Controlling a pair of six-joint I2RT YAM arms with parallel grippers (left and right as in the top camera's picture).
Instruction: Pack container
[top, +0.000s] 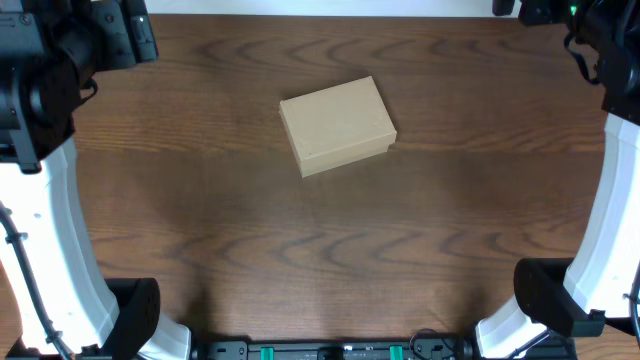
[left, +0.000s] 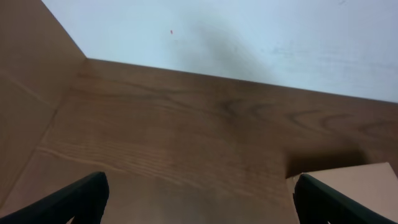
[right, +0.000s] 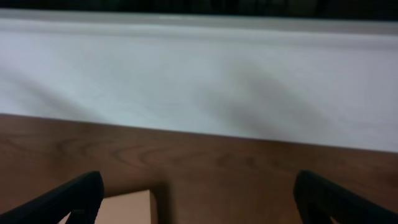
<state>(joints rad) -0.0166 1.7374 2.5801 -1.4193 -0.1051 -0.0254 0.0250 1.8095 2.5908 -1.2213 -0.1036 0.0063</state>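
The container (top: 337, 125) is a plain brown cardboard box with its lid closed, lying slightly skewed on the wooden table at the upper middle of the overhead view. A corner of it shows at the lower right of the left wrist view (left: 348, 180) and at the lower left of the right wrist view (right: 127, 205). My left gripper (left: 199, 205) is open and empty, with only bare table between its fingers. My right gripper (right: 199, 202) is open and empty too. Both arms are drawn back at the far corners, well away from the box.
The wooden table (top: 320, 260) spreads around the box. The arm bases stand at the lower left (top: 60, 290) and lower right (top: 590, 280). A pale wall runs behind the table's far edge (right: 199, 74).
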